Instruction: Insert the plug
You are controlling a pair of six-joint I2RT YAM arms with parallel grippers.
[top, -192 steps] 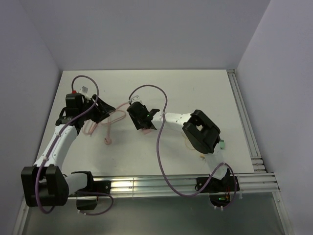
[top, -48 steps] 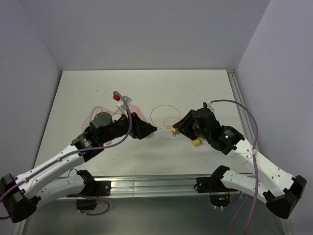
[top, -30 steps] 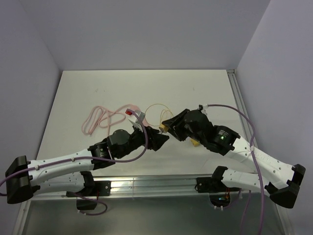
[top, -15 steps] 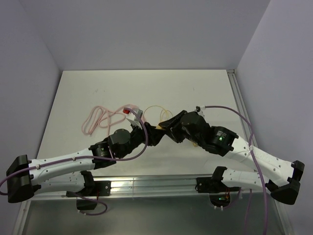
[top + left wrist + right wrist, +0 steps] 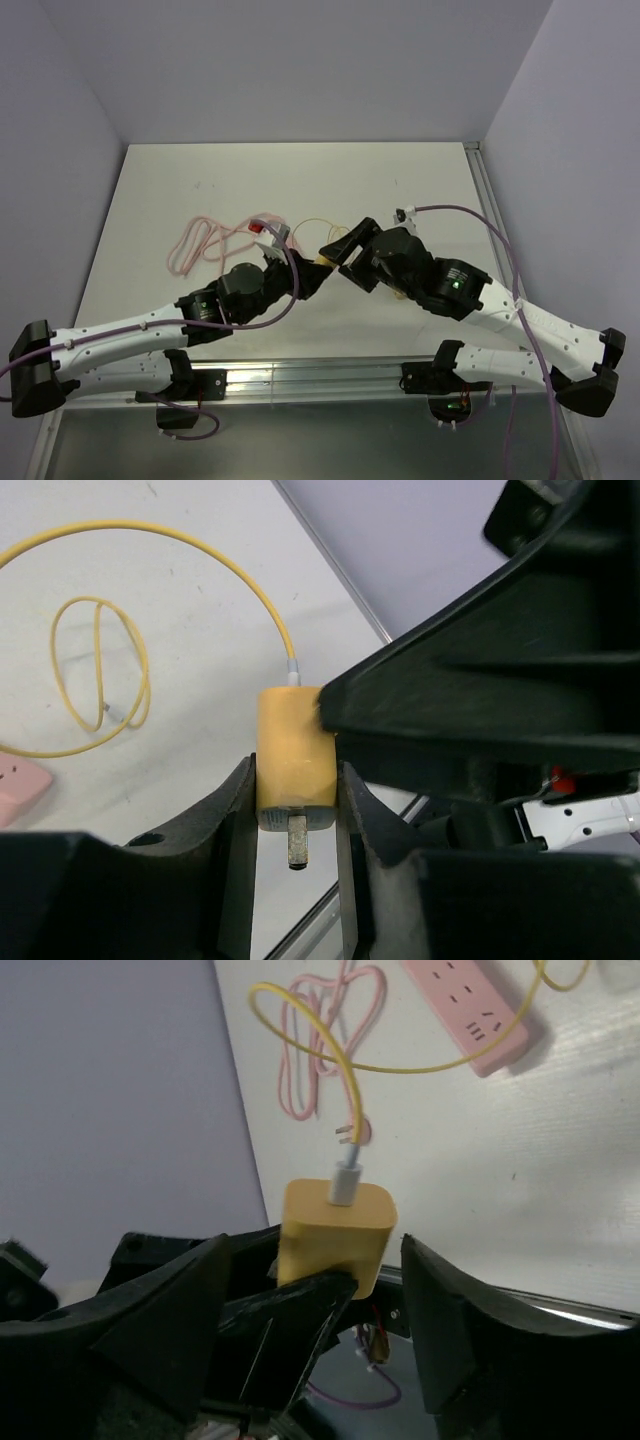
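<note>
A yellow plug [image 5: 294, 760] with a metal prong at its lower end hangs on a thin yellow cable [image 5: 100, 670]. My left gripper [image 5: 293, 810] is shut on the plug's sides, above the middle of the table [image 5: 322, 262]. My right gripper [image 5: 315, 1250] is open, one finger on each side of the plug [image 5: 335, 1225], one finger's edge against its upper corner. The grippers meet tip to tip in the top view, left [image 5: 312, 274] and right [image 5: 336, 250]. The pink power strip [image 5: 470, 1010] lies on the table beyond the plug.
The pink cable [image 5: 200, 240] lies looped on the left part of the white table [image 5: 420, 180]. The yellow cable's loops [image 5: 315, 222] lie behind the grippers. An aluminium rail [image 5: 320, 378] runs along the near edge, and another along the right edge.
Both arms came together at the middle of the table. The plug, earlier carried by my right gripper, now sits in my left jaws; the right fingers stand apart.
</note>
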